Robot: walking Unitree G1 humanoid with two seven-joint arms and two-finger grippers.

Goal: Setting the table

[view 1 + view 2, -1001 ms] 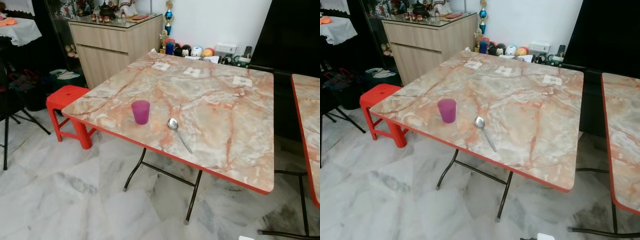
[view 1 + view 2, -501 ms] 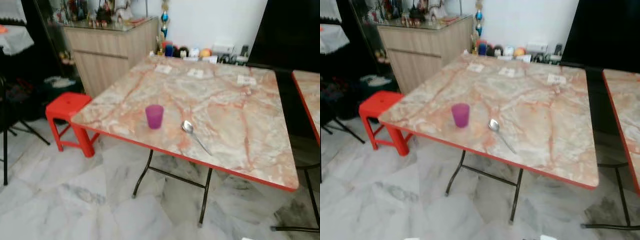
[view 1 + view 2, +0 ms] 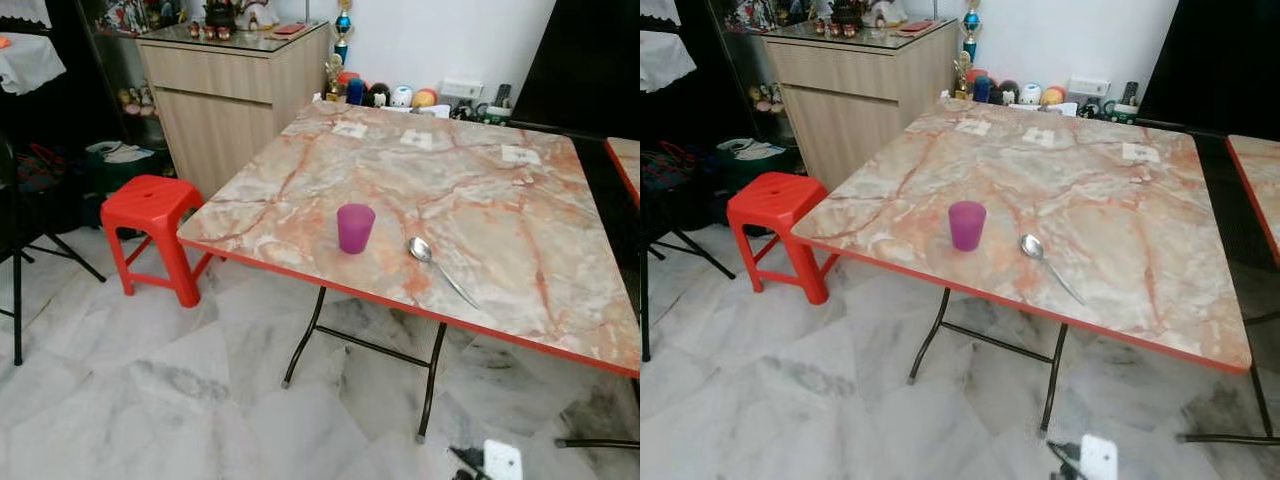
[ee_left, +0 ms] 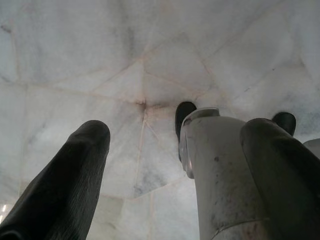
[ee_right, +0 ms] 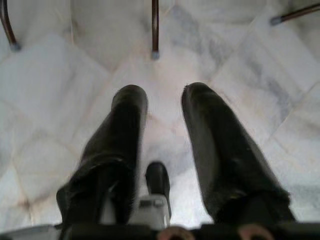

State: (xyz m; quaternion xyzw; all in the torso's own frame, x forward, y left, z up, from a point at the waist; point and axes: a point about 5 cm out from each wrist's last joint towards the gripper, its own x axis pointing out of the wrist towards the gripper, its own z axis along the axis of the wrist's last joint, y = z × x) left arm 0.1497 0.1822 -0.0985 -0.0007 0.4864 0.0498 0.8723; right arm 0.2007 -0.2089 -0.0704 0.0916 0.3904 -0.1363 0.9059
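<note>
A purple plastic cup (image 3: pixel 355 228) stands upright near the front left edge of the marble-patterned folding table (image 3: pixel 500 190) with its red rim. A metal spoon (image 3: pixel 440 268) lies just to the right of the cup, bowl up, handle pointing toward the front edge. My left gripper (image 4: pixel 170 145) hangs over the floor tiles with its fingers wide apart; a grey metal cylinder (image 4: pixel 215 170) shows beside one finger, and I cannot tell what it is. My right gripper (image 5: pixel 164 95) is open above the floor with nothing between its fingers.
A red plastic stool (image 3: pixel 150 205) stands left of the table. A wooden cabinet (image 3: pixel 230 85) is behind it. A second table (image 3: pixel 1255 175) is close on the right. Toys (image 3: pixel 395 97) line the wall. A black stand (image 3: pixel 15 290) is at far left.
The whole picture has shifted as the camera moved: the table now sits further right in view. The cup and spoon keep their places on the table.
</note>
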